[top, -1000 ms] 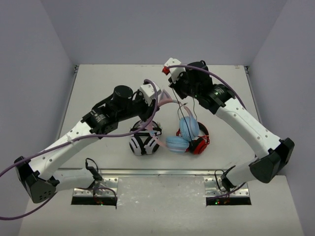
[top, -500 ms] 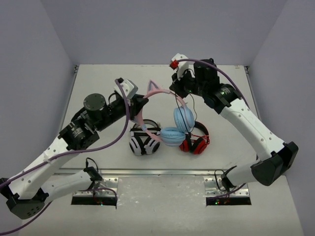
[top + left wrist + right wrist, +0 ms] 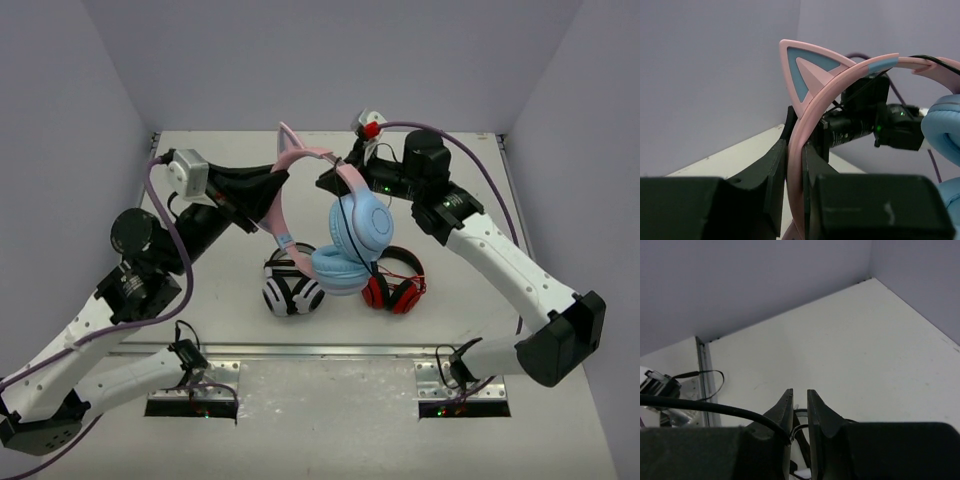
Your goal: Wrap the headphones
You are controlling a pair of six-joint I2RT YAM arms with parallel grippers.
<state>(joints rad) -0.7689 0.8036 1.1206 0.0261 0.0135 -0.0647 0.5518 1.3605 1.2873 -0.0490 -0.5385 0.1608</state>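
Observation:
The headphones (image 3: 362, 225) hang in the air above the table's middle, light blue ear cups down, pink cat-ear headband (image 3: 283, 190) on top. My left gripper (image 3: 272, 187) is shut on the headband; in the left wrist view the pink band (image 3: 805, 120) runs between the jaws of the left gripper (image 3: 801, 150), with one cat ear (image 3: 810, 70) above. My right gripper (image 3: 330, 180) sits just right of the headband top. In the right wrist view the right gripper (image 3: 800, 402) is nearly closed on the thin black cable (image 3: 715, 407).
White-and-black headphones (image 3: 292, 290) and red-and-black headphones (image 3: 395, 290) lie on the table under the hanging pair. Grey walls close in the table on the left, back and right. The right arm (image 3: 875, 120) is close behind the headband.
My left gripper has lifted the headphones off the table and drawn back to the left. The ear cups now hang free. My right gripper has shifted slightly left and stays by the headband.

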